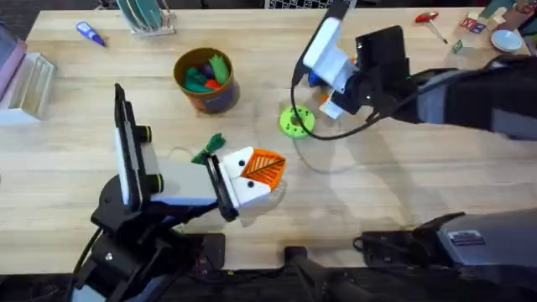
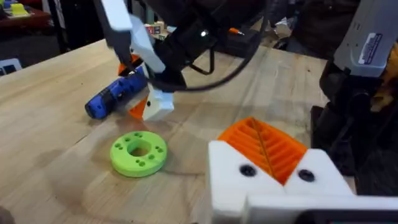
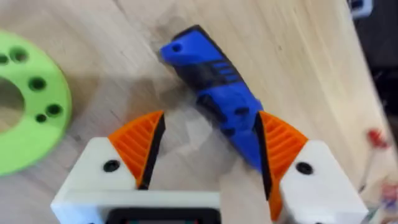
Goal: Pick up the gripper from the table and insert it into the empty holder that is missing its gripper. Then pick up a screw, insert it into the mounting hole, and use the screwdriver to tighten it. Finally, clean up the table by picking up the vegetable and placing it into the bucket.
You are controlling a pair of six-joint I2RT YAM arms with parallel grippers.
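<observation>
Right gripper (image 3: 208, 146) jaws spread astride the screwdriver (image 3: 214, 93) beside the green disc (image 1: 296, 121) — lined up to grab; left gripper (image 2: 267, 152) jaws pressed together.

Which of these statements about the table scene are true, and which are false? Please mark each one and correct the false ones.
1. The right gripper is open around the blue screwdriver. True.
2. The screwdriver stands upright on the table. False: it lies on its side.
3. The green disc with holes lies flat on the table near the screwdriver. True.
4. The bucket is empty. False: it holds colourful toy items.
5. The dark-green vegetable lies on the table beside the left gripper. True.
6. The left gripper holds the green disc. False: the disc lies on the table, apart from it.
</observation>
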